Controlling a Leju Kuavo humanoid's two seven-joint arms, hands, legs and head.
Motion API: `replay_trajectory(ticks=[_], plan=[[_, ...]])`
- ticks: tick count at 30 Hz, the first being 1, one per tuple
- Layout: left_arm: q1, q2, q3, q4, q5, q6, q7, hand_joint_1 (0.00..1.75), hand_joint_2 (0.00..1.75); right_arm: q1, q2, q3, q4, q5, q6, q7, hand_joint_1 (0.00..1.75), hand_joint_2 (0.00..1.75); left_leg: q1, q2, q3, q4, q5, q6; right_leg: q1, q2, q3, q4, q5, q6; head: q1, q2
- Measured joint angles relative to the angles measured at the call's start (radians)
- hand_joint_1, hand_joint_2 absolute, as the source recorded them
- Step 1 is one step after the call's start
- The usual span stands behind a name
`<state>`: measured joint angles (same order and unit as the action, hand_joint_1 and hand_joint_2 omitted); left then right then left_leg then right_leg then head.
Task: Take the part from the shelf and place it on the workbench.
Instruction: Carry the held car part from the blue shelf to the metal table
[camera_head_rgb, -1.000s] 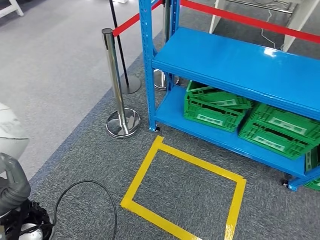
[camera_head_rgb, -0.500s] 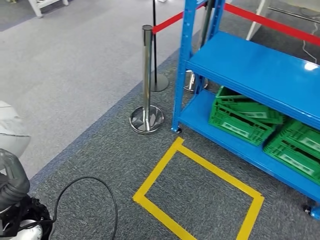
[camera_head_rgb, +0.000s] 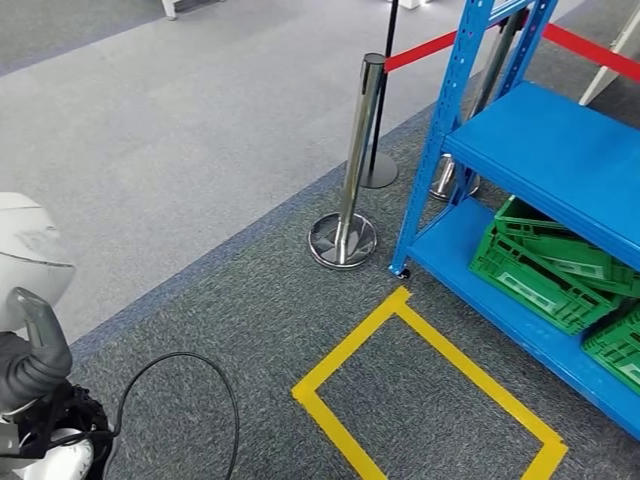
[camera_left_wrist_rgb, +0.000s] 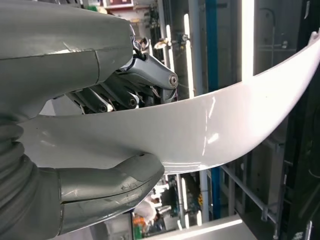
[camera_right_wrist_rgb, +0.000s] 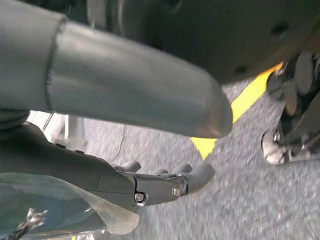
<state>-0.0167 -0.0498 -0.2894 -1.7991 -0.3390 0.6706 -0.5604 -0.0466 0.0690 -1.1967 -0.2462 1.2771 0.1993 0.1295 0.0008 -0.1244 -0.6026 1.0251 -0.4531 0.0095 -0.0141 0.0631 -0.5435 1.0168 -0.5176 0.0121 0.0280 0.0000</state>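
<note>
The part (camera_head_rgb: 30, 255) is a white curved shell at the far left of the head view, just above my left hand (camera_head_rgb: 29, 365). In the left wrist view the part (camera_left_wrist_rgb: 226, 120) runs across the picture, and my left hand (camera_left_wrist_rgb: 94, 65) grips it between the thumb (camera_left_wrist_rgb: 113, 185) and the fingers (camera_left_wrist_rgb: 151, 75). My right hand (camera_right_wrist_rgb: 113, 90) hangs over the grey carpet with thumb and fingers (camera_right_wrist_rgb: 177, 182) stretched out, apart and holding nothing. The blue shelf (camera_head_rgb: 558, 150) stands at the right.
Green crates (camera_head_rgb: 543, 265) lie on the shelf's bottom level. A yellow tape rectangle (camera_head_rgb: 430, 340) marks the carpet in front of it. A chrome stanchion (camera_head_rgb: 355, 160) with a red belt (camera_head_rgb: 423, 50) stands left of the shelf. A black cable (camera_head_rgb: 189, 360) loops near my left side.
The whole scene has slid to the right, so the camera has turned left. The shelf now sits further right. My left hand still holds the white part.
</note>
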Motion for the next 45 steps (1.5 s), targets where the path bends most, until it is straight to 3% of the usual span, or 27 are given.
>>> replay_trajectory(ticks=[2,4,6,7,9,11,13,15,17,19,21,22,23,24,26,28,29,30,32,33,35,37,38,40,42,44,45], plan=[[-0.004,0.002,0.0,0.003,0.003,0.0,-0.001,1.75,1.75,-0.001,0.002,0.0,0.0,0.0,0.004,0.001,0.0,0.0,-0.002,0.031,-0.016,0.031,-0.021,-0.01,-0.002,-0.027,0.005,-0.008,0.005,-0.012,-0.004,0.0],[-0.01,0.003,-0.001,0.006,0.005,0.0,-0.001,1.75,1.75,-0.001,0.003,0.0,0.0,0.0,0.008,0.001,0.0,0.0,-0.002,0.088,-0.061,0.134,-0.078,-0.019,-0.001,-0.055,0.008,-0.012,0.005,-0.019,-0.009,0.0],[-0.011,0.004,-0.001,0.011,0.006,0.0,-0.002,1.75,1.75,0.001,0.004,0.0,0.0,0.001,0.01,0.002,0.0,0.0,0.003,0.11,-0.113,0.249,-0.124,-0.027,0.002,-0.086,0.008,-0.012,0.003,-0.022,-0.01,0.0],[-0.01,0.005,-0.001,0.013,0.007,0.0,-0.002,1.75,1.75,0.002,0.005,0.0,0.0,0.001,0.01,0.002,0.0,0.0,0.005,0.114,-0.121,0.271,-0.125,-0.029,0.003,-0.101,0.009,-0.011,0.001,-0.022,-0.011,0.0],[-0.01,0.006,-0.001,0.017,0.007,0.0,-0.002,1.75,1.75,0.001,0.006,0.0,0.0,0.001,0.01,0.002,0.0,0.0,0.007,0.125,-0.078,0.195,-0.074,-0.028,0.003,-0.126,0.012,-0.011,-0.002,-0.02,-0.011,0.0],[-0.013,0.007,-0.002,0.018,0.007,0.0,-0.002,1.75,1.75,0.0,0.006,0.0,0.0,0.002,0.011,0.0,0.0,0.0,0.001,0.167,-0.007,0.059,-0.023,-0.019,0.007,-0.147,0.017,-0.011,-0.007,-0.014,-0.011,0.0],[-0.016,0.008,-0.002,0.02,0.008,0.0,-0.003,1.75,1.75,-0.001,0.007,0.0,0.0,0.004,0.012,-0.003,0.0,0.0,-0.009,0.193,0.021,-0.003,-0.014,-0.008,0.012,-0.167,0.021,-0.011,-0.011,-0.006,-0.01,0.0],[-0.017,0.01,-0.003,0.021,0.01,0.0,-0.003,1.75,1.75,-0.003,0.008,0.0,0.001,0.006,0.014,-0.005,0.0,0.0,-0.011,0.175,0.02,-0.01,-0.012,0.004,0.012,-0.183,0.025,-0.015,-0.013,0.004,-0.009,0.0],[-0.019,0.011,-0.004,0.022,0.01,0.0,-0.004,1.75,1.75,-0.006,0.008,0.0,0.001,0.007,0.014,-0.007,0.0,0.0,-0.006,0.154,0.022,-0.02,-0.005,0.017,0.008,-0.148,0.017,0.006,-0.034,0.013,-0.008,0.0],[-0.022,0.01,-0.007,0.023,0.01,0.0,-0.006,1.75,1.75,-0.005,0.008,0.0,0.001,0.007,0.014,-0.009,0.0,0.0,-0.002,0.133,0.023,-0.025,-0.001,0.025,0.004,-0.087,-0.032,0.108,-0.089,0.018,-0.002,0.0],[-0.022,0.01,-0.009,0.027,0.01,0.0,-0.006,1.75,1.75,0.0,0.008,0.0,0.002,0.008,0.014,-0.01,0.0,0.0,-0.003,0.108,0.023,-0.024,-0.001,0.028,0.003,-0.066,-0.104,0.244,-0.138,0.02,0.001,0.0],[-0.022,0.011,-0.009,0.029,0.012,0.0,-0.006,1.75,1.75,0.001,0.008,0.0,0.002,0.008,0.014,-0.009,0.0,0.0,-0.003,0.095,0.023,-0.024,-0.001,0.028,0.003,-0.064,-0.126,0.275,-0.137,0.021,0.002,0.0],[-0.022,0.011,-0.009,0.03,0.013,0.0,-0.006,1.75,1.75,0.003,0.008,0.0,0.002,0.009,0.015,-0.009,0.0,0.0,-0.003,0.081,0.023,-0.023,-0.001,0.028,0.003,-0.063,-0.128,0.266,-0.115,0.021,0.002,0.0],[-0.022,0.011,-0.01,0.032,0.015,0.0,-0.006,1.75,1.75,0.003,0.008,0.0,0.002,0.01,0.015,-0.009,0.0,0.0,-0.002,0.067,0.024,-0.021,-0.002,0.027,0.002,-0.058,-0.111,0.218,-0.078,0.021,0.001,0.0],[-0.023,0.011,-0.01,0.033,0.016,0.0,-0.006,1.75,1.75,0.003,0.009,0.0,0.002,0.01,0.015,-0.011,0.0,0.0,-0.002,0.041,0.021,-0.011,-0.006,0.021,-0.006,-0.011,-0.053,0.079,-0.011,0.021,0.001,0.0],[-0.024,0.012,-0.012,0.034,0.017,0.0,-0.006,1.75,1.75,0.003,0.009,0.0,0.004,0.01,0.017,-0.011,0.0,0.0,0.0,0.018,0.012,-0.003,-0.007,0.008,-0.01,0.03,-0.018,0.01,0.006,0.018,0.001,0.0],[-0.023,0.012,-0.014,0.035,0.017,0.0,-0.006,1.75,1.75,0.004,0.009,0.0,0.005,0.01,0.017,-0.009,0.0,0.0,0.002,0.006,0.008,-0.001,-0.005,0.002,-0.008,0.032,-0.014,0.008,0.004,0.015,0.0,0.0],[-0.023,0.013,-0.015,0.035,0.017,0.0,-0.006,1.75,1.75,0.004,0.009,0.0,0.006,0.009,0.018,-0.008,0.0,0.0,0.005,-0.005,0.004,-0.003,-0.003,-0.004,-0.007,0.02,-0.011,0.008,0.005,0.01,0.0,0.0],[-0.023,0.014,-0.016,0.035,0.017,0.0,-0.006,1.75,1.75,0.003,0.009,0.0,0.006,0.009,0.018,-0.006,0.0,0.0,0.005,0.02,-0.006,0.016,-0.014,-0.014,-0.007,-0.006,-0.007,0.004,0.008,-0.003,-0.003,0.0],[-0.024,0.015,-0.016,0.035,0.017,0.0,-0.006,1.75,1.75,0.002,0.009,0.0,0.006,0.009,0.018,-0.007,0.0,0.0,0.003,0.048,-0.02,0.049,-0.034,-0.018,-0.007,-0.021,-0.005,0.001,0.009,-0.009,-0.006,0.0],[-0.026,0.017,-0.017,0.037,0.017,0.0,-0.006,1.75,1.75,0.004,0.01,0.0,0.006,0.009,0.02,-0.007,0.0,0.0,0.002,0.1,-0.074,0.169,-0.094,-0.025,-0.003,-0.053,-0.002,0.001,0.005,-0.017,-0.01,0.0],[-0.025,0.019,-0.018,0.04,0.016,0.0,-0.006,1.75,1.75,0.007,0.01,0.0,0.006,0.009,0.021,-0.008,0.0,0.0,0.005,0.112,-0.122,0.273,-0.128,-0.027,0.0,-0.085,0.0,0.001,0.002,-0.02,-0.01,0.0],[-0.024,0.021,-0.018,0.041,0.016,0.0,-0.005,1.75,1.75,0.007,0.01,0.0,0.006,0.009,0.021,-0.008,0.0,0.0,0.006,0.114,-0.124,0.277,-0.119,-0.027,0.001,-0.1,0.002,0.001,0.0,-0.02,-0.01,0.0],[-0.024,0.024,-0.019,0.042,0.016,-0.001,-0.003,1.75,1.75,0.007,0.01,0.0,0.006,0.009,0.022,-0.01,0.0,0.0,0.004,0.131,-0.072,0.176,-0.056,-0.02,0.003,-0.125,0.008,0.001,-0.005,-0.019,-0.01,0.0],[-0.026,0.027,-0.022,0.042,0.015,-0.003,0.0,1.75,1.75,0.005,0.01,0.0,0.006,0.009,0.024,-0.013,0.0,0.0,-0.007,0.176,-0.009,0.051,-0.014,-0.01,0.008,-0.144,0.014,0.001,-0.011,-0.013,-0.01,0.0],[-0.027,0.029,-0.026,0.042,0.014,-0.004,0.003,1.75,1.75,0.004,0.01,0.0,0.006,0.009,0.026,-0.014,0.0,0.0,-0.017,0.196,0.009,0.007,-0.013,-0.001,0.013,-0.164,0.017,0.0,-0.016,-0.005,-0.009,0.0],[-0.028,0.03,-0.027,0.042,0.012,-0.005,0.003,1.75,1.75,0.002,0.01,0.0,0.006,0.01,0.027,-0.014,0.0,0.0,-0.018,0.186,0.007,0.003,-0.012,0.003,0.013,-0.174,0.019,-0.001,-0.017,-0.001,-0.008,0.0]])
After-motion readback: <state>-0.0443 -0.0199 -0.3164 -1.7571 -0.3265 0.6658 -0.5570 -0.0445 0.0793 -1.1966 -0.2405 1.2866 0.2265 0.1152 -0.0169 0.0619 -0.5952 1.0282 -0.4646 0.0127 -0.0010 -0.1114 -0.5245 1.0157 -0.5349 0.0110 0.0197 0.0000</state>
